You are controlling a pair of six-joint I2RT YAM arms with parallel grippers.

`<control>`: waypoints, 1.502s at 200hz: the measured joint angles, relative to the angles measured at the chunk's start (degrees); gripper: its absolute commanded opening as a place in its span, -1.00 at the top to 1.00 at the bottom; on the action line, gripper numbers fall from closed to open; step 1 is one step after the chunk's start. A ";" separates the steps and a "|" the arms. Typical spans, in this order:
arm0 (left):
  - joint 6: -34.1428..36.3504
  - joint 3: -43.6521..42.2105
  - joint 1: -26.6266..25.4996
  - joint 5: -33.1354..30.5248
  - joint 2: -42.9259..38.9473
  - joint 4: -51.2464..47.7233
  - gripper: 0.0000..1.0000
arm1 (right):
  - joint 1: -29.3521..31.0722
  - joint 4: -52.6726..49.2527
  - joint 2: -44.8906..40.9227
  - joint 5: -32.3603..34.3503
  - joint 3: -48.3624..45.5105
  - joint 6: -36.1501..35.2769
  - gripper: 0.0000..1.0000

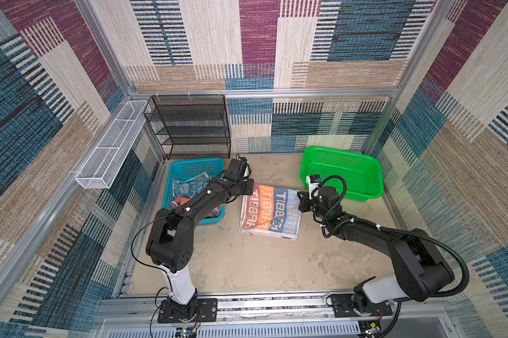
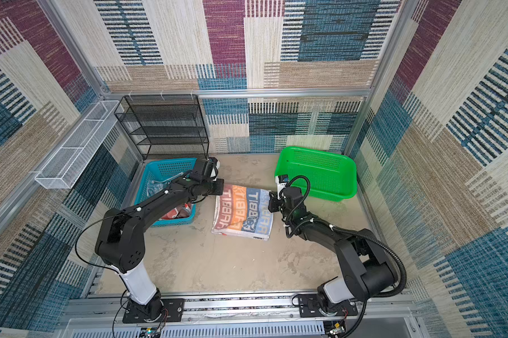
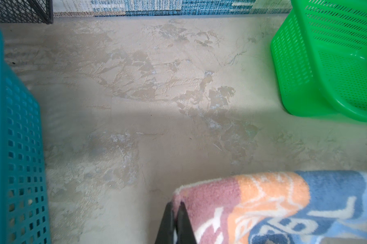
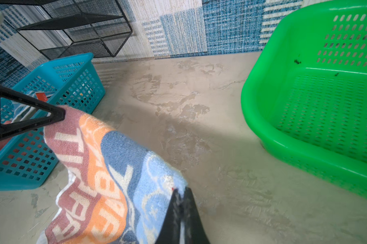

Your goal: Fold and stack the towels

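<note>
**Operator:** Top views?
**Spotter:** In both, your lettered towel lies central on the tabletop, far edge raised, right of the blue basket (other towels inside).
**Operator:** Left wrist?
**Spotter:** Your left tool is clamped on its far-left corner.
**Operator:** Right wrist?
**Spotter:** Your right tool pinches the far-right corner. Soft, light terry; I judge it'll sag, so hold corners.
</note>
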 measured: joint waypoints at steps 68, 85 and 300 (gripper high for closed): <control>0.24 -3.45 0.11 0.22 -3.30 -0.07 1.00 | 0.02 1.42 -1.99 -3.04 -2.67 0.44 1.00; 0.24 -6.38 0.00 0.72 -5.57 -0.33 1.00 | 0.07 0.59 -4.15 -5.18 -4.42 0.44 1.00; 0.24 -34.01 -4.70 -0.11 -27.15 7.58 0.22 | 7.63 -10.97 -17.09 -4.09 -14.71 8.79 -0.09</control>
